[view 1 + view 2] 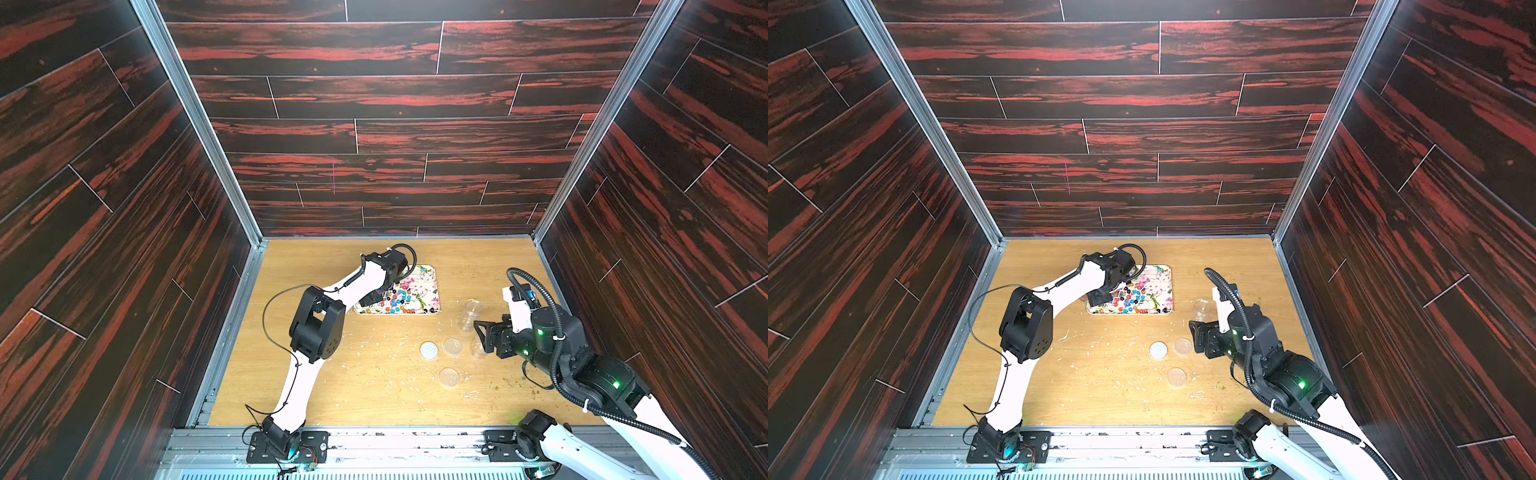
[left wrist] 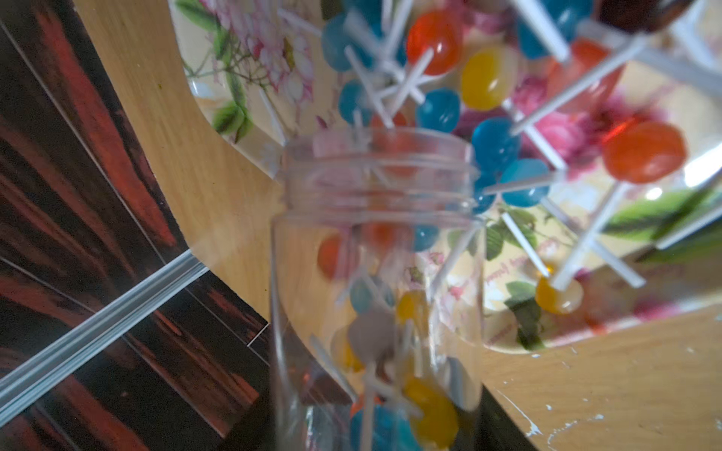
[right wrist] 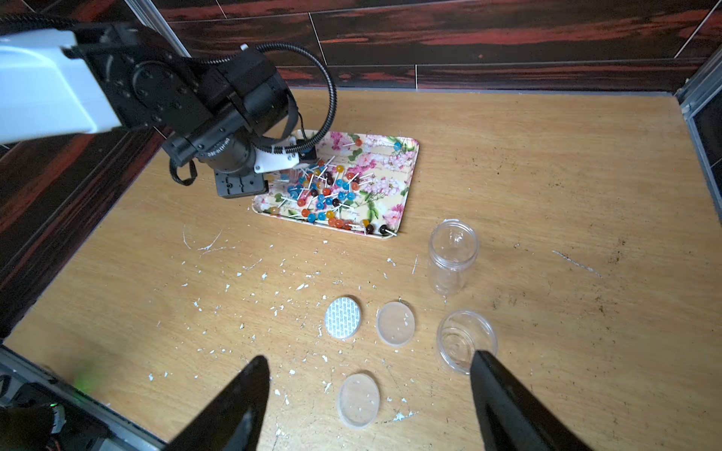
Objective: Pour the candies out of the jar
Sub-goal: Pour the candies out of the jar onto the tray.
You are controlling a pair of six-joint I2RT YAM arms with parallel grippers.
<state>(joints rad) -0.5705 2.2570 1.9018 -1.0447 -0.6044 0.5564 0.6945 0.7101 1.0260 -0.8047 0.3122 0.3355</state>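
Light wood-grain tabletop (image 1: pixel 374 395) strewn with pale crumbs (image 3: pixel 301 287), dark red-streaked plank walls (image 1: pixel 395 104) behind it and to both sides, silver corner posts (image 1: pixel 197 120) at its back corners, grey rail (image 1: pixel 395 438) along its near edge

Left arm (image 1: pixel 297 386): white link shells, black joint housings with small screw holes; thin black cable (image 1: pixel 263 316) looping loose alongside.
Right arm (image 1: pixel 598 374): same white-and-black build — thick ribbed black conduit (image 1: pixel 557 324) strapped on with a white tie, green indicator lights (image 1: pixel 540 332) on the joints.
Right gripper (image 3: pixel 369 356): two matt black tapered fingers (image 3: pixel 234 406).
Black base plates (image 1: pixel 318 442) — round screw heads showing.
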